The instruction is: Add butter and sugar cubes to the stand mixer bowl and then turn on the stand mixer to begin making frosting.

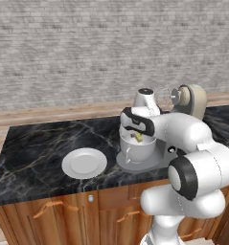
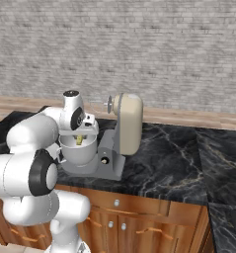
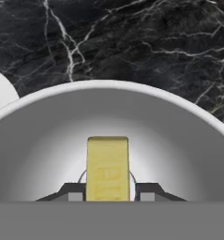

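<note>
We are in the first step: getting the butter (image 3: 107, 165) into the stand mixer bowl (image 3: 43, 136). In the hand view the yellow stick stands in the lower middle of the frame, between the two dark tips of the pincer (image 3: 108, 191), with the pale inside of the bowl curving all around it. The tips sit close against either side of the stick, so we judge it a narrow grip on the butter, though whether they are just loosening we cannot tell. In the left base view the pincer (image 1: 139, 137) hangs right over the bowl (image 1: 135, 152), a little right of the frame's middle, with the yellow showing just above the rim. The bowl sits on the grey base of the stand mixer (image 2: 125, 123), whose beige head is tilted back. The white plate (image 1: 84, 162) lies on the dark marble table (image 1: 34, 143) to the left of the bowl.

The next move, as we see it, calls for spreading the tips so the butter drops inside, then lifting straight up clear of the rim. We cannot make out any sugar cubes here, so those need finding next.
</note>
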You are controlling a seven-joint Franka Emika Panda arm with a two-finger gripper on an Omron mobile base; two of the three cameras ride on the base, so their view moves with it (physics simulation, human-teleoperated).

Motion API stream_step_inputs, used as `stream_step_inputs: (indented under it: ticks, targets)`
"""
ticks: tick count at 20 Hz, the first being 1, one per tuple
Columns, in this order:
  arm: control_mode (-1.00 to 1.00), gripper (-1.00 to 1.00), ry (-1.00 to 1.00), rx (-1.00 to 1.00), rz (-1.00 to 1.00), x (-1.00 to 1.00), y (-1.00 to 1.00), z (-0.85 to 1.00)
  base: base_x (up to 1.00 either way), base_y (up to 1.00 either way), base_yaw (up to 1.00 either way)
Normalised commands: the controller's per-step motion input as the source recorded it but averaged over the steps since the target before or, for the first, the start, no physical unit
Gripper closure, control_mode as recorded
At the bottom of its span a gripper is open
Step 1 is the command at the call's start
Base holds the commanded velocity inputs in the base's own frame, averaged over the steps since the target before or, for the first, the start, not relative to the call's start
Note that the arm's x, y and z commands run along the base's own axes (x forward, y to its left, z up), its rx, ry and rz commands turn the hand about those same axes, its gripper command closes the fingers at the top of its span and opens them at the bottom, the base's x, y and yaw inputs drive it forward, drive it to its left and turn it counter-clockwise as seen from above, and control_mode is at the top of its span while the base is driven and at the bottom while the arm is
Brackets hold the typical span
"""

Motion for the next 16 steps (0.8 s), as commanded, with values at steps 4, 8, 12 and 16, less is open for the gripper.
stream_step_inputs:
  ticks: [4, 8, 12, 16]
  targets:
    - [-1.0, -1.0, -0.05, 0.0, -0.02, -0.41, 0.0, 0.27, 0.0, 0.0, 0.0]
    - [-1.0, -1.0, -0.05, 0.0, -0.03, -0.35, 0.0, 0.51, 0.0, 0.0, 0.0]
    - [-1.0, -1.0, -0.03, 0.01, -0.03, -0.24, -0.01, 0.6, 0.0, 0.0, 0.0]
    - [-1.0, -1.0, -0.2, 0.11, 0.0, -0.86, -0.32, 1.0, 0.0, 0.0, 0.0]
